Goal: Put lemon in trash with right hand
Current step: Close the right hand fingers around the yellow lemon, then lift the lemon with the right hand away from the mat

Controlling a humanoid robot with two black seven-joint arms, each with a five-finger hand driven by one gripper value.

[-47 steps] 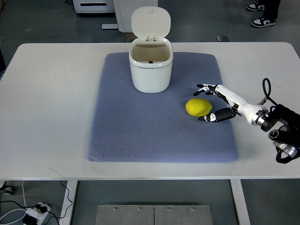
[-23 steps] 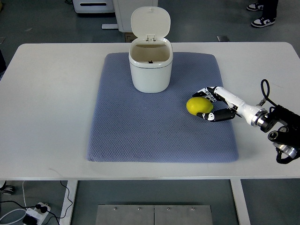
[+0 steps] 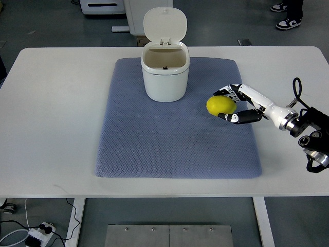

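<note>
Top view, steeply down onto a white table with a blue-grey quilted mat spread across the middle.

On the far part of the mat, a white trash bin, upright, lid flipped up and tilted back on the far side, opening bare and dark-beige inside.

Right of the bin and a little nearer, the lemon, yellow, over the right half of the mat, apart from the bin. Hard to tell whether resting on the mat or just lifted off it.

Right hand in from the right edge on a white forearm, black wrist joints and a looped cable near the table's right side. Fingers curled round the lemon: black-tipped ones over its far side, the thumb under its near side, both touching the fruit, so clasped on it rather than slack.

Left arm nowhere in the picture.

Beyond the far edge of the table, grey floor, the base of a white machine at top left, and a person's shoes at top right. Below the near edge, a table leg, a power strip with cables on the floor at bottom left, and a metal plate at the bottom centre.
</note>
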